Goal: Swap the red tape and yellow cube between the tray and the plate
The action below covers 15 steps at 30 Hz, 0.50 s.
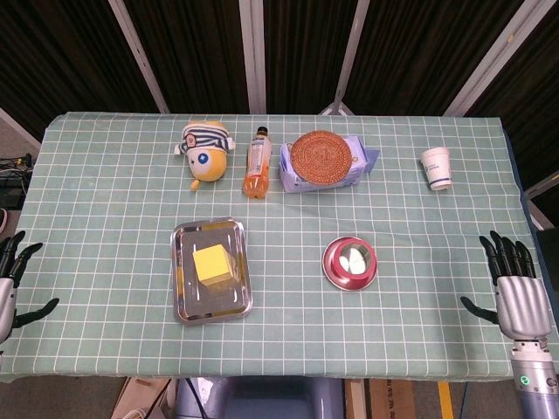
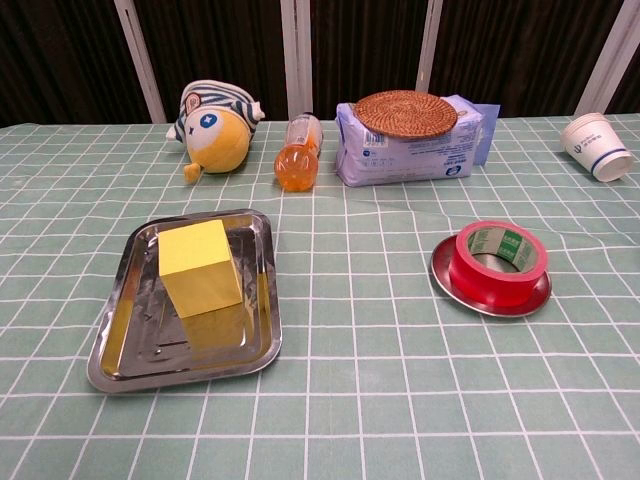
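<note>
A yellow cube sits in the shiny metal tray left of centre. A roll of red tape lies flat on a small round metal plate to the right. My left hand hangs at the table's left edge, fingers spread, holding nothing. My right hand is at the right edge, fingers apart and empty. Both hands are far from the objects. Neither hand shows in the chest view.
Along the back of the green checked cloth lie a striped plush toy, an orange drink bottle on its side, a wipes pack with a woven coaster on top, and a paper cup.
</note>
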{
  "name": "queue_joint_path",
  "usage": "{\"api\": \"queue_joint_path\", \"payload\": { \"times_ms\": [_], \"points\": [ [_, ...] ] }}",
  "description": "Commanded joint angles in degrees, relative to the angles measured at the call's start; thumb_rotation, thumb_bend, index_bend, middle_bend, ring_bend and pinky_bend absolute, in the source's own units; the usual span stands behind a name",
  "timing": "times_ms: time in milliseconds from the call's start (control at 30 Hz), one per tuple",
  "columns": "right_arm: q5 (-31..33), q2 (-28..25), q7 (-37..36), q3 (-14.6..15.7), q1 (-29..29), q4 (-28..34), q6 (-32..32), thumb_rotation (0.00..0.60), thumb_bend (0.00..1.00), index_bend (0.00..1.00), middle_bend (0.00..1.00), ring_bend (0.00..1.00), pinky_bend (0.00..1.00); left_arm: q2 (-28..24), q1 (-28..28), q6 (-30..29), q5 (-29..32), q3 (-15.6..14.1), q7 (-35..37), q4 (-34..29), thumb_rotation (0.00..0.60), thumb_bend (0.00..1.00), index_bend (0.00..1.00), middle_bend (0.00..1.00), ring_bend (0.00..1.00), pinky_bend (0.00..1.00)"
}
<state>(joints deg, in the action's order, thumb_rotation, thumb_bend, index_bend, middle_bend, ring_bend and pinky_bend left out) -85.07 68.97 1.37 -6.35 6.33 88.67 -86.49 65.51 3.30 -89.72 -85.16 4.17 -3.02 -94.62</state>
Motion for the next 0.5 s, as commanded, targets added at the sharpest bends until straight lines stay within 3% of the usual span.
{"api": "queue_joint_path", "payload": {
  "times_ms": [33,500],
  "points": [
    [0.02,-0.01,0.19,0.09,-0.05,0.07,0.03,0.600,0.05,0.02,0.00,0.01,0.00,0.00,0.02,0.06,0.00,0.00,0.06,-0.01,0.600,0.18,0.17,0.01,0.00,0.10],
    [0.55,-0.14,1.03,0.36,-0.03,1.52,0.91,0.600,0.05,0.02,0.00,0.01,0.00,0.36,-0.04,-0.66,-1.09,-0.03,0.09,0.32,0.600,0.18,0.17,0.01,0.00,0.10]
  ]
}}
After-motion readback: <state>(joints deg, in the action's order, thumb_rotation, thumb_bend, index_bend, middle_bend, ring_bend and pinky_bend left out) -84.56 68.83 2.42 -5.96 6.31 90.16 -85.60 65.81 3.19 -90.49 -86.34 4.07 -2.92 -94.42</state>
